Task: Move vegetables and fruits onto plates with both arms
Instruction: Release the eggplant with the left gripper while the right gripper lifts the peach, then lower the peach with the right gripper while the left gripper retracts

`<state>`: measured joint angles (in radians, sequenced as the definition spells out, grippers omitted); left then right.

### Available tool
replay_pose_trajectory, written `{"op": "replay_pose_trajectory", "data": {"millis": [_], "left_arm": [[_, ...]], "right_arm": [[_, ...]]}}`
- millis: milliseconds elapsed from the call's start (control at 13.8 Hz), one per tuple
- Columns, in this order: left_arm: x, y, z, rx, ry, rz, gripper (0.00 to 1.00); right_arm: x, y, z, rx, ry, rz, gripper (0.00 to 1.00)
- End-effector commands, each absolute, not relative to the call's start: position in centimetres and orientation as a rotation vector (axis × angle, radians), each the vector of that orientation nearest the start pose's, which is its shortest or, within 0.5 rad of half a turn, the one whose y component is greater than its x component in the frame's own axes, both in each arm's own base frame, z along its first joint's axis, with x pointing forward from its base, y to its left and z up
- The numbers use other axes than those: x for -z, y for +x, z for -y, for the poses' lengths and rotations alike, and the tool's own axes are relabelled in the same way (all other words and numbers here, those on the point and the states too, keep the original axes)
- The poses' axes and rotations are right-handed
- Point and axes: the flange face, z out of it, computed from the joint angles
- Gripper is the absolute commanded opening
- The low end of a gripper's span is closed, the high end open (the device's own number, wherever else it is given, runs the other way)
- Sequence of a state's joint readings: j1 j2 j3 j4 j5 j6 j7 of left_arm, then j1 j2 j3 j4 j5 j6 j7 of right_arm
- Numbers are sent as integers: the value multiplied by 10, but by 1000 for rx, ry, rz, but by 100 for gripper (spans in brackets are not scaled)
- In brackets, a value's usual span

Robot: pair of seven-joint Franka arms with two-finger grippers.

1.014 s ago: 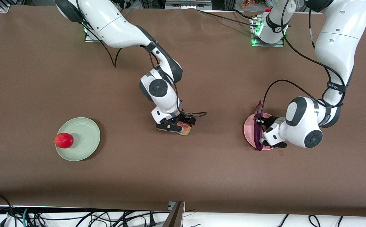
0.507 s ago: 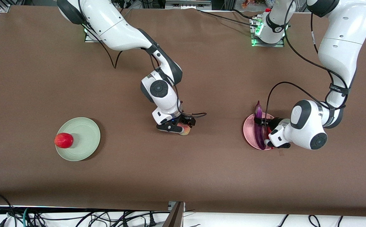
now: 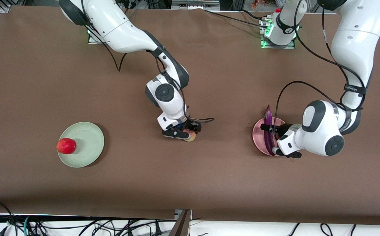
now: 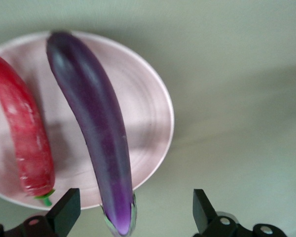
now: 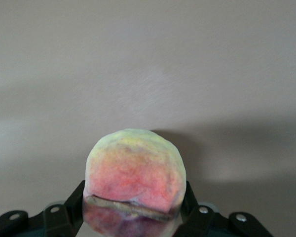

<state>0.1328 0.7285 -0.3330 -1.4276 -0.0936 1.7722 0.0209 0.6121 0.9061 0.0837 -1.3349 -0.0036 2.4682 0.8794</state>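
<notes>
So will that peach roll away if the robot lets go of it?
Probably a bit: the peach looks round, and the brown table is flat. The right gripper pinches its sides, so it seems firm enough. Its matte skin likely isn't slippery.

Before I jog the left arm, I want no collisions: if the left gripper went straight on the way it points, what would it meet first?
Probably the eggplant: the open left gripper has its stem end between its fingers, over the pink plate's rim. Depth is unclear.

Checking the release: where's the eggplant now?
The eggplant lies on the pink plate beside the red chili, toward the left arm's end of the table.
</notes>
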Motion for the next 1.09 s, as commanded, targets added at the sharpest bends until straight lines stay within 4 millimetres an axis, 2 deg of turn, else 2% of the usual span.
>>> {"op": "replay_pose_trajectory", "data": {"millis": [0,145,290,362,507,579,652,724,797,869,941,1014], "left_arm": [[-329,676,93,-514,-3339,-247,100],[-400,661,86,-471,-3309,-251,100],[-467,640,82,-396,-3250,-286,100],[-488,633,80,-351,-3179,-312,100],[-522,617,82,-329,-3092,-338,100],[-540,610,80,-292,-3037,-340,100],[-555,607,77,-249,-3004,-335,100],[-558,606,75,-246,-2998,-329,100],[-565,602,75,-239,-3004,-321,100],[-572,601,73,-221,-3007,-314,100],[-589,600,73,-189,-3012,-308,100],[-592,594,73,-256,-2992,-301,100]], "right_arm": [[-268,629,-435,123,-2976,-382,23],[-291,647,-395,20,-3039,-359,23],[-307,669,-334,-67,-3094,-240,23],[-304,679,-299,-136,-3121,-157,23],[-320,694,-234,-210,-3137,-14,23],[-321,703,-202,-219,-3135,57,23],[-316,712,-156,-246,-3116,96,23],[-312,717,-109,-287,-3103,115,23],[-302,719,-76,-321,-3083,173,23],[-295,719,-55,-334,-3066,217,23],[-285,718,-43,-348,-3058,219,23],[-278,717,-40,-359,-3054,210,23]]}}
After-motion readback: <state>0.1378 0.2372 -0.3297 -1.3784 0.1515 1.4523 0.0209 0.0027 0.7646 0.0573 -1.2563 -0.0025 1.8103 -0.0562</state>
